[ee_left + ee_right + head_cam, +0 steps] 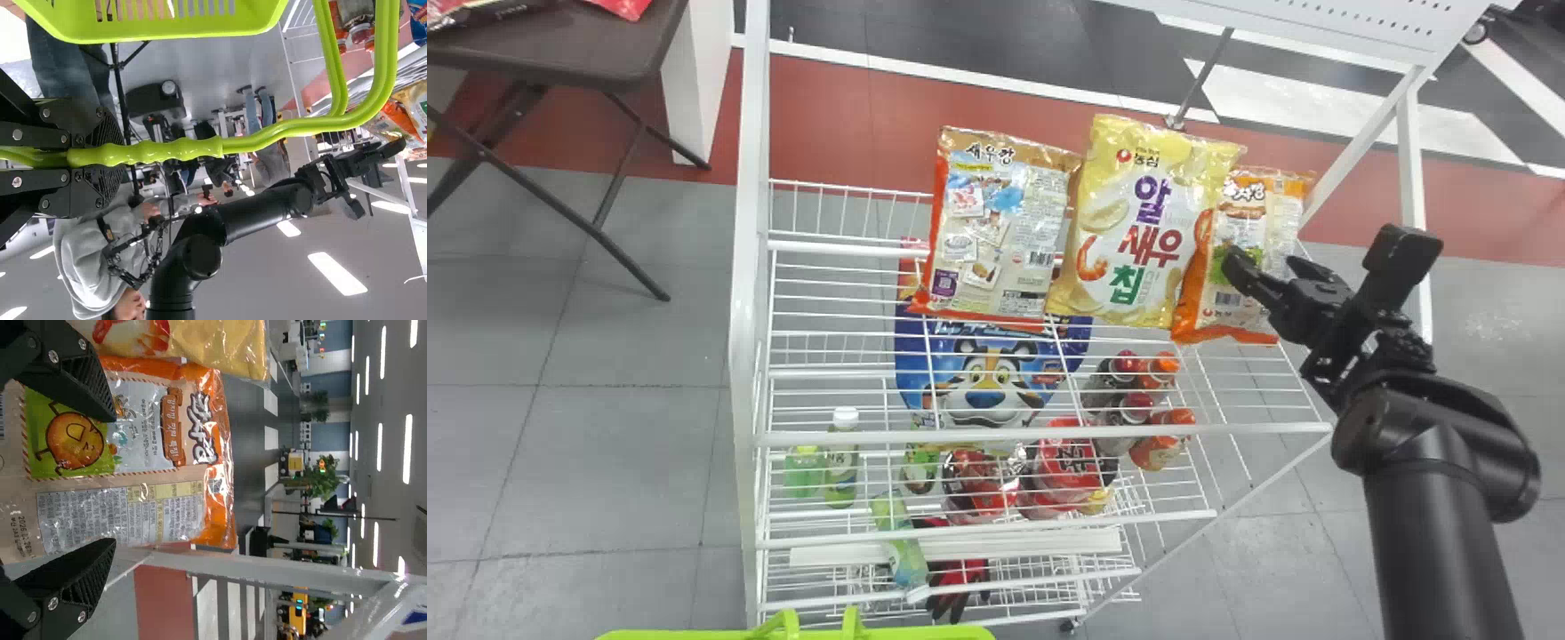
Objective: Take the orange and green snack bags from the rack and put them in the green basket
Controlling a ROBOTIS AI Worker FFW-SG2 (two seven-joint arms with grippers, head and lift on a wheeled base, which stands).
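So the right gripper point(1267, 267) is hovering at the orange and green snack bag point(1224, 311), which is sitting on the robot's right in a row of three at the top of the white rack point(749, 267). Its jaws are standing wide apart: in the right wrist view one is lying across the printed face of the bag, and the other is sitting right by the bag's side edge. Honestly can't tell if either one is touching it. Next along, the yellow snack bag point(1129, 222) is taking the middle spot and overlapping the bag beside it a little, and an orange-edged snack bag point(1000, 231) is sitting on its other side, so they're all still up on the rack. Meanwhile the left gripper point(105, 157) is holding the green basket point(167, 27) by its handle point(153, 152), jaws closed around the grip, and the basket rim is peeking in at the bottom edge of the head view. Lower down on the rack, a blue tiger bag point(987, 382) is leaning behind the wires, with some bottles with red and orange caps point(1116, 413) standing near it, and a white-capped bottle point(842, 462) is standing over toward the robot's left.
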